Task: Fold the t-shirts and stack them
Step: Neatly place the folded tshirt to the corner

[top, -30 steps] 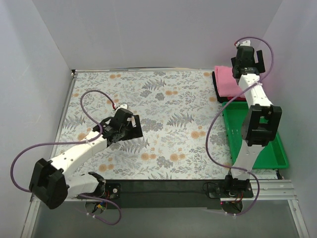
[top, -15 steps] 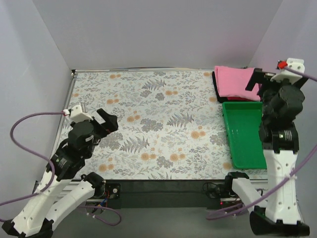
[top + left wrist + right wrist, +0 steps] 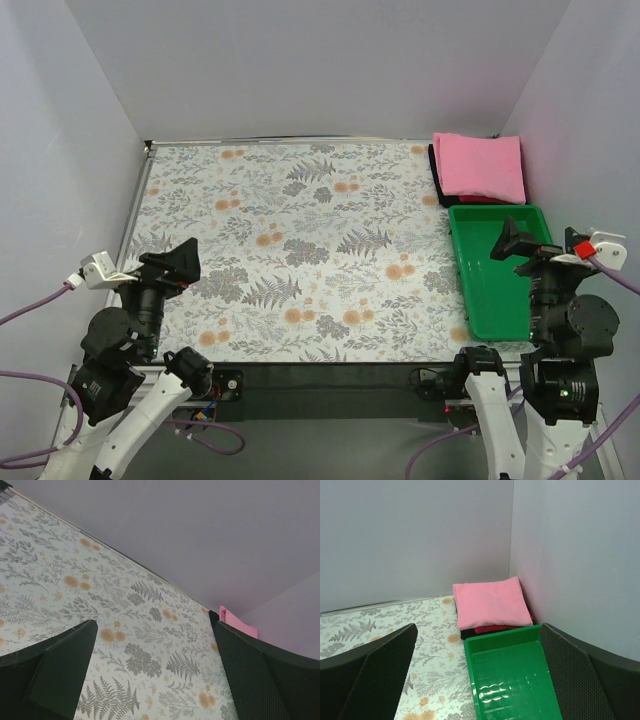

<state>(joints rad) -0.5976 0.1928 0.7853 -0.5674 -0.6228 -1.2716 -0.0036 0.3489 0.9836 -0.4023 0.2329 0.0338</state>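
Bench: a flat top covered edge to edge by a floral cloth (image 3: 300,220), pale with grey ferns and orange blossoms, lying smooth.
Near edge: a black strip (image 3: 330,380) runs along the front, with the two arm bases at its ends.
Room: plain pale grey walls (image 3: 300,70) close the bench in at the back and on both sides.
Pink t-shirt (image 3: 481,166): folded into a neat rectangle in the far right corner, close to the side wall.
Red t-shirt (image 3: 492,628): folded underneath the pink one, with only a thin strip showing at the stack's near edge.
Dark layer (image 3: 435,175): a black edge shows under the stack on its left and near sides; I cannot tell what it is.
Green bin (image 3: 462,270): a shallow plastic tray along the right side, its far end just beside the stack and its glossy floor bare.
Left claw (image 3: 178,266): raised over the near left part of the bench, its fingers spread wide and holding nothing, pointing across the cloth toward the far right corner.
Right claw (image 3: 520,243): raised over the near half of the bin, also spread wide and holding nothing, facing the stack.
In the way: the bin lies between the right claw and the shirts, while bare cloth lies between the left claw and them.
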